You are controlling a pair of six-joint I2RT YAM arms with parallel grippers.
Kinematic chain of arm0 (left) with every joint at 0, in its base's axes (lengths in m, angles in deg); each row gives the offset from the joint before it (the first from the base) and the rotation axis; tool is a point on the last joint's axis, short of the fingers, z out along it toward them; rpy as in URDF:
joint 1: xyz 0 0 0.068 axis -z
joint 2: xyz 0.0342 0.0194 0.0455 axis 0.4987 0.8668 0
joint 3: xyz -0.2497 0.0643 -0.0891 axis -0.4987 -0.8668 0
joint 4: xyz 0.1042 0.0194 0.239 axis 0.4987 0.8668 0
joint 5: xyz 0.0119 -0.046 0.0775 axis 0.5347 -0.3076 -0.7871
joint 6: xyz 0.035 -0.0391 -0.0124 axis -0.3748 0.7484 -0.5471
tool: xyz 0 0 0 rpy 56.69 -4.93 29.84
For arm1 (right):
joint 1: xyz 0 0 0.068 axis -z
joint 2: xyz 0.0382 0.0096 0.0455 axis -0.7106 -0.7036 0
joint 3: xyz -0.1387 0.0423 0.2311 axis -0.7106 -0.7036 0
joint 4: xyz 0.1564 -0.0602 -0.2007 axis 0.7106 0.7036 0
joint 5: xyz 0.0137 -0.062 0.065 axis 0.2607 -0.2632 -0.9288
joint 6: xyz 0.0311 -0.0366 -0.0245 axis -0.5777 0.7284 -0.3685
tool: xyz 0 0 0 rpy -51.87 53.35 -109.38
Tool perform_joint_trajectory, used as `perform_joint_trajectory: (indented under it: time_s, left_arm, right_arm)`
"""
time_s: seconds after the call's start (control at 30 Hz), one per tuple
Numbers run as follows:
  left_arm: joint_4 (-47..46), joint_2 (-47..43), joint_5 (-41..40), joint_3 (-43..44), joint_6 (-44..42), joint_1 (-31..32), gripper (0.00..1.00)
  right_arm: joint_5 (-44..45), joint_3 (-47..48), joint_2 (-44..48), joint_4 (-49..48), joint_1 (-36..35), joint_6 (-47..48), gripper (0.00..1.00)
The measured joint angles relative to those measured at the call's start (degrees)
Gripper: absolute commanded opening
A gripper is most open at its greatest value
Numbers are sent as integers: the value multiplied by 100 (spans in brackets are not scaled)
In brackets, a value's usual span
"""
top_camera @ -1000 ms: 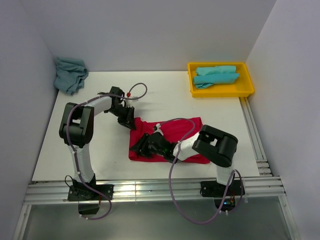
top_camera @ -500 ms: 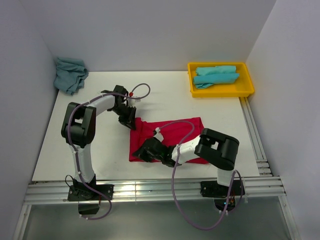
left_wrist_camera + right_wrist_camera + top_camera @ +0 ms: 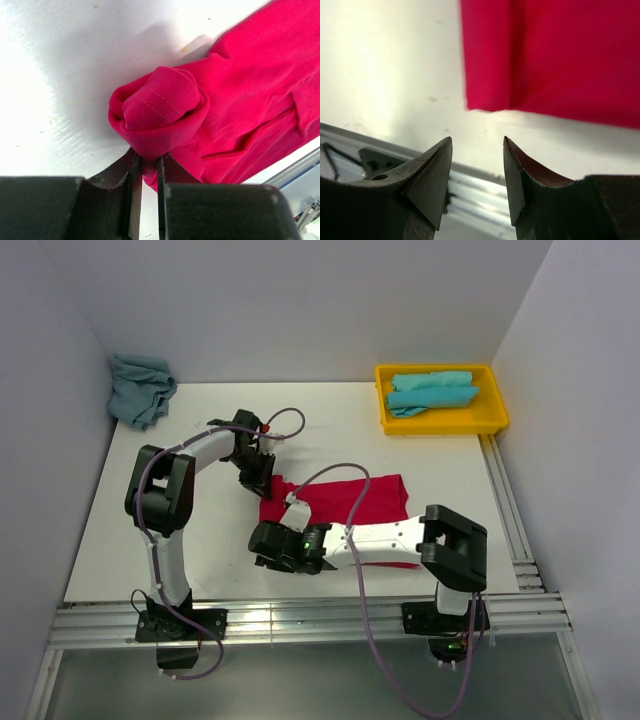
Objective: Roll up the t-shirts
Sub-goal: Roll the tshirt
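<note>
A bright red t-shirt lies flat on the white table, with its far-left corner twisted into a small roll. My left gripper is shut on that rolled corner, and red fabric is pinched between its fingers. My right gripper is open and empty, just off the shirt's near-left corner, with its jaws over bare table. A crumpled turquoise t-shirt lies at the back left. More turquoise t-shirts lie rolled in the yellow tray.
The yellow tray stands at the back right. Aluminium rails run along the table's near edge, right below my right gripper, and along the right side. White walls close in the left, back and right.
My right gripper has risen and moved slightly toward the near edge, off the red shirt, and now stands open. My left gripper has kept its hold and stayed in place.
</note>
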Motion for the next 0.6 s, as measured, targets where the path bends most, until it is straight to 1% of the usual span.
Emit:
perform_joint_trajectory:
  time_s: [0.13, 0.27, 0.33, 0.47, 0.6]
  left_arm:
    - [13, -15, -107, 11, 15, 46, 6]
    - [20, -24, -166, 15, 15, 72, 6]
    - [26, -26, -197, 20, 15, 83, 7]
    - [28, -46, -256, 20, 13, 109, 7]
    - [28, -55, -315, 20, 15, 136, 7]
  right_arm:
    - [485, 706, 168, 970, -105, 133, 50]
    - [831, 1285, 37, 1399, 4, 487, 46]
    - [933, 1576, -186, 1458, 136, 706, 45]
    - [1132, 2295, -986, 1523, 485, 1169, 44]
    - [1202, 2599, -1587, 1491, 743, 1539, 44]
